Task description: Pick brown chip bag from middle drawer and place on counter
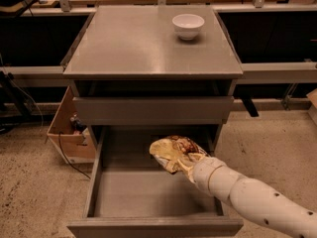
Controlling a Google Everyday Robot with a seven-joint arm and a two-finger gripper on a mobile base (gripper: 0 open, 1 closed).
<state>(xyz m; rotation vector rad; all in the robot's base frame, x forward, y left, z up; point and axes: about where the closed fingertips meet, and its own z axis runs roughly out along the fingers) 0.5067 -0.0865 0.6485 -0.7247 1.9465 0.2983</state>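
The brown chip bag [174, 150] shows its pale yellow and brown crinkled sides. It hangs in the air above the open middle drawer [153, 197], near the drawer's back right. My gripper [187, 158] is shut on the bag's right end, at the tip of the white arm that comes in from the lower right. The drawer floor below is bare. The grey counter [143, 43] tops the cabinet above.
A white bowl [187, 26] stands at the counter's back right. A shallower drawer [153, 110] sits slightly out just above the open one. A cardboard box [69, 133] stands on the floor left of the cabinet. Wooden tables run along the back.
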